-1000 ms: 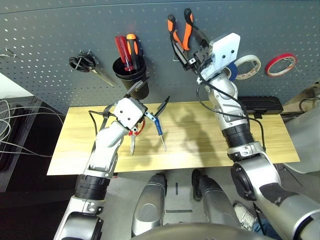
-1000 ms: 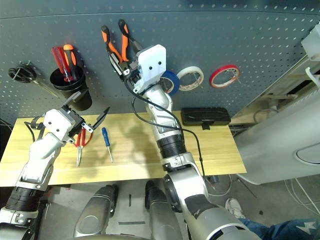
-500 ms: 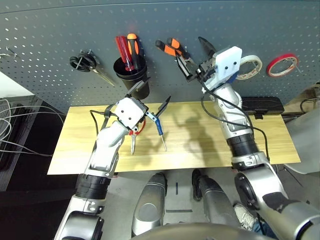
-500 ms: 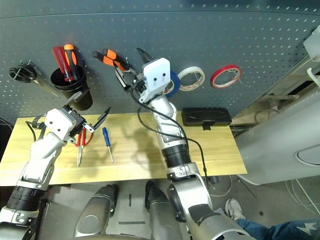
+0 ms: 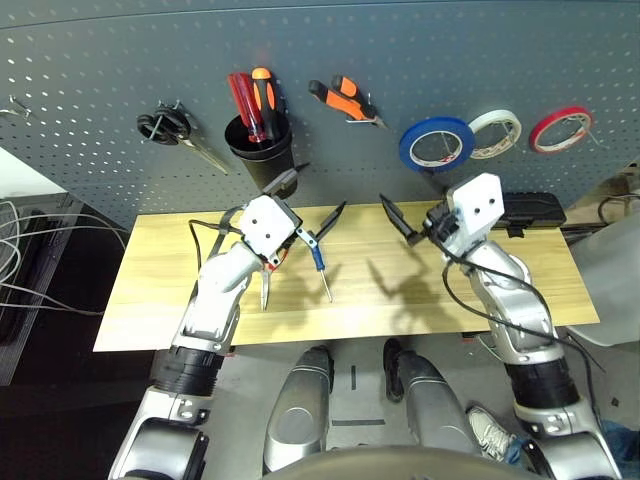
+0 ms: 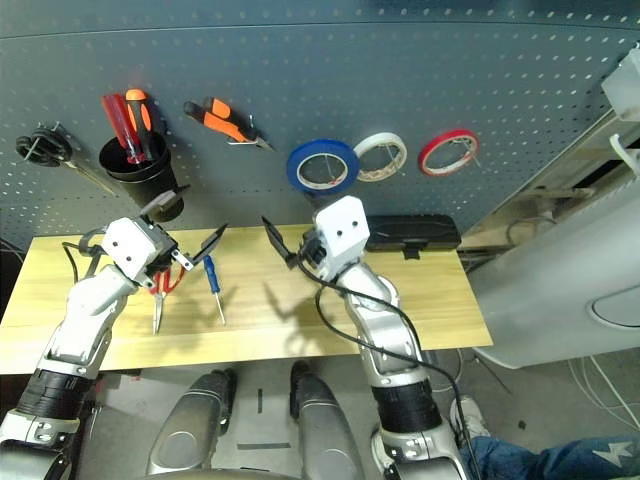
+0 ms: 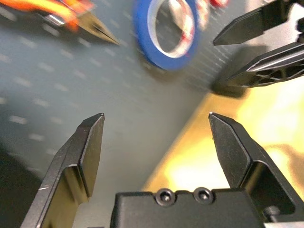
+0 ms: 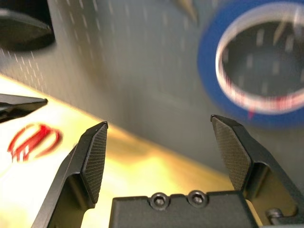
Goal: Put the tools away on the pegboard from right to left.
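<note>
Pliers (image 5: pixel 345 98) and blue tape (image 5: pixel 436 143) hang on the pegboard (image 5: pixel 400 40).
You see both fingers spread and empty; screwdriver (image 5: pixel 320 264) and scissors (image 5: pixel 268 275) lie on the desk (image 5: pixel 160 290).

Grey-blue pegboard (image 5: pixel 560 50) with pale hole grid; blue tape roll (image 5: pixel 436 144), white tape roll (image 5: pixel 497 133), red tape roll (image 5: pixel 561 129); orange-and-black pliers (image 5: pixel 343 100); blue-handled screwdriver (image 5: pixel 318 259).

1. Red-handled scissors (image 5: pixel 269 268) on the table: handles largely hidden behind the left gripper (image 5: pixel 312 205).
2. Blue tape roll (image 8: pixel 259 61), right wrist view: blurred, cut by the picture's edge.
3. Orange-and-black-handled pliers (image 7: pixel 57 16), left wrist view: blurred, handles cut off.
</note>
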Robot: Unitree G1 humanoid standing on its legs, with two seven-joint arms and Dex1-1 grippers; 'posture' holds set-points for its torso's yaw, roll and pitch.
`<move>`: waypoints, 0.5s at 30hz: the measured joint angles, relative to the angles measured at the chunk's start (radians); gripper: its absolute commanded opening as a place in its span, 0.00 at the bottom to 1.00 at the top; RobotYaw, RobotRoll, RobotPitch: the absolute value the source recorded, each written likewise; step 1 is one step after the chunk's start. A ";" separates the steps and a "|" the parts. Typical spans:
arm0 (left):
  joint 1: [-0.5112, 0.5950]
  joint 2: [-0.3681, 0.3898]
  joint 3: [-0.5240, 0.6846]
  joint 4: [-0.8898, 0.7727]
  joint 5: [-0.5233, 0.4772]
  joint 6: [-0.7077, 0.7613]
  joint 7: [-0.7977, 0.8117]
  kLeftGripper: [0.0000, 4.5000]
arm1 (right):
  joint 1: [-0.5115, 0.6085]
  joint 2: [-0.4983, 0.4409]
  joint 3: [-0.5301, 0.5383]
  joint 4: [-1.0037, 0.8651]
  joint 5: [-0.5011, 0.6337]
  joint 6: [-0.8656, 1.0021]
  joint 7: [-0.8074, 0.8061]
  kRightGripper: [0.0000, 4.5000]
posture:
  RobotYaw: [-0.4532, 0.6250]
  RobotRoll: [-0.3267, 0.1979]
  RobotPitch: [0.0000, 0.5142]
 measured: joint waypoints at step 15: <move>-0.166 -0.086 -0.075 0.412 0.148 0.369 0.136 1.00 | -0.012 -0.036 0.015 0.050 0.103 0.435 0.079 0.99 | 0.53 0.62 0.50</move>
